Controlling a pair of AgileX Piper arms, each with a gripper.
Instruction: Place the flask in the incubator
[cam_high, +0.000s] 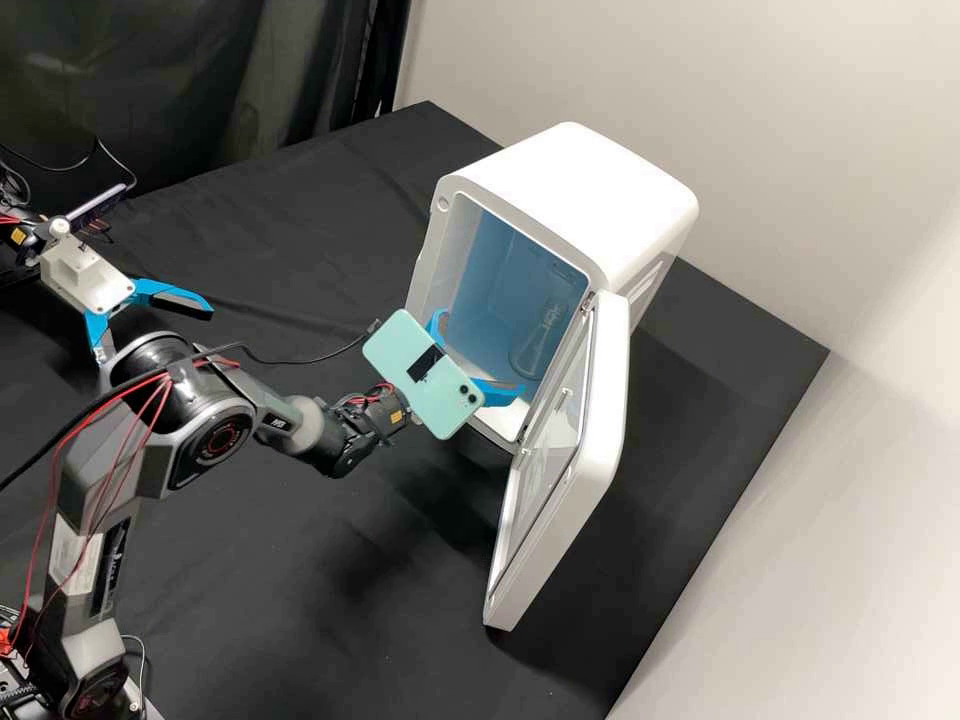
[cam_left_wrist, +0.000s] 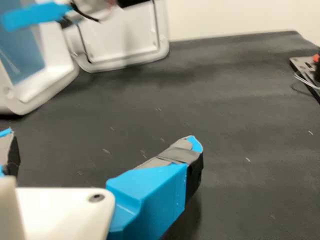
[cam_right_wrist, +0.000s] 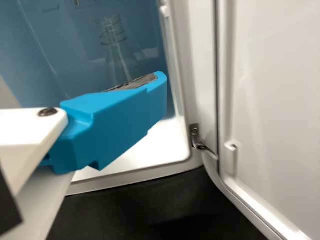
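Standing upright on the floor of the white incubator (cam_high: 590, 200), the clear glass flask (cam_high: 535, 335) sits deep in the blue chamber, toward the hinge side. Its long axis is vertical: the broad base is down and the narrow neck points up. Nothing holds the flask.

The right gripper (cam_high: 480, 352) is at the chamber mouth, in front of the flask and apart from it. Its blue fingers (cam_right_wrist: 120, 112) are spread wide and hold nothing. In the right wrist view, the flask shows past the tip of one finger, farther into the chamber. A mint-green smartphone (cam_high: 420, 370) is mounted on the right arm's wrist, just behind the fingers.

The incubator door (cam_high: 560, 480) is swung fully open, with its lower corner resting on the black bench (cam_high: 330, 560). A small metal hinge fitting (cam_right_wrist: 197, 142) joins the door to the body at the lower front corner.

The left gripper (cam_high: 155, 332) is over the bench, well apart from the incubator. Its fingers are spread wide and hold nothing.
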